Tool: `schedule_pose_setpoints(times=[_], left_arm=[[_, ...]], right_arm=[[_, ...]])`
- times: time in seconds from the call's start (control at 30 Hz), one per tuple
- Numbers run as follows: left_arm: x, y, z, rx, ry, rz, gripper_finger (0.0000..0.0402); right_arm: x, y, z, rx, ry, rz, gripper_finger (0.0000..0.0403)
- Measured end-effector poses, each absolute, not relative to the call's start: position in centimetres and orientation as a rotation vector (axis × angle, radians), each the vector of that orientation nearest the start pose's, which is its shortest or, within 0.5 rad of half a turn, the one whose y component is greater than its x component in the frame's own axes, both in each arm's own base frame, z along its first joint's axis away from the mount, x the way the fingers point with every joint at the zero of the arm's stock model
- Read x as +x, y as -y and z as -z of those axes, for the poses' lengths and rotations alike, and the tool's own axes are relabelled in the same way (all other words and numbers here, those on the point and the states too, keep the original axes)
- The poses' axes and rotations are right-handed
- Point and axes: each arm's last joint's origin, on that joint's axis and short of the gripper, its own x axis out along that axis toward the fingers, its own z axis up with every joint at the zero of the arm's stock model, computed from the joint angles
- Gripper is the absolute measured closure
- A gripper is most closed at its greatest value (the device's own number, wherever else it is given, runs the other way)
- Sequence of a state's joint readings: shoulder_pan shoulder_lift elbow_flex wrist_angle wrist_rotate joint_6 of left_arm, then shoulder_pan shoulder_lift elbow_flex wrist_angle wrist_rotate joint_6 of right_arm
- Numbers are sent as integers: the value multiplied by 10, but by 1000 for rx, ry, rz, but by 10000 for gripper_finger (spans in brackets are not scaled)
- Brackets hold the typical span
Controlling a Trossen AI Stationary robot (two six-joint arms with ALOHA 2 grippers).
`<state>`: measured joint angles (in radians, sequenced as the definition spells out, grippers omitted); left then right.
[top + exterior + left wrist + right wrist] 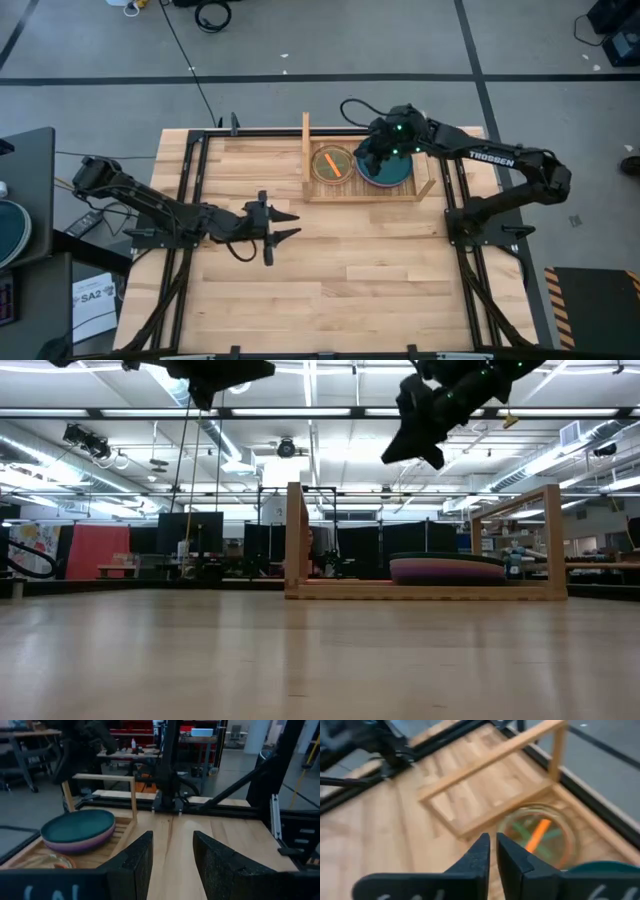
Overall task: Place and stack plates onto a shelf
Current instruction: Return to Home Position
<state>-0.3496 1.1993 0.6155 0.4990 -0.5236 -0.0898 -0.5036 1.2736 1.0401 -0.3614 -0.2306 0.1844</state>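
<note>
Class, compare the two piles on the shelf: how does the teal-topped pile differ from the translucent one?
The teal-topped pile is wider and opaque, teal over purple; the translucent pile is smaller and see-through. An orange strip shows in the translucent pile; the teal-topped pile shows none. Both lie flat on the shelf.

Our left arm stretches from the table's left edge to its middle, left gripper partly open, while we reach our right arm in from the right edge, right gripper raised near the far edge, fingers nearly together.
</note>
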Motion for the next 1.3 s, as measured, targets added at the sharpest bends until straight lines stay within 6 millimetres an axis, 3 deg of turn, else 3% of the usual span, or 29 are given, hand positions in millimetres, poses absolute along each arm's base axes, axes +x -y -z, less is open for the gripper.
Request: schedule_pose_setpoints(times=[0.23, 0.5, 0.73, 1.03, 1.17, 1.3], left_arm=[[225, 67, -282, -20, 22, -181, 255], [184, 52, -316, -20, 122, -183, 255], [144, 36, -327, -19, 113, -242, 255], [93, 16, -333, 17, 138, -281, 255], [79, 11, -320, 6, 104, -278, 255], [76, 10, -297, -11, 102, -277, 255]], right_arm=[[259, 93, -307, 411, -520, 202, 396], [248, 60, -328, 361, -477, 83, 378], [208, 38, -353, 328, -434, 26, 378], [135, 22, -369, 244, -445, 39, 379], [110, 17, -374, 223, -369, 54, 378], [91, 14, -366, 214, -309, 50, 377]])
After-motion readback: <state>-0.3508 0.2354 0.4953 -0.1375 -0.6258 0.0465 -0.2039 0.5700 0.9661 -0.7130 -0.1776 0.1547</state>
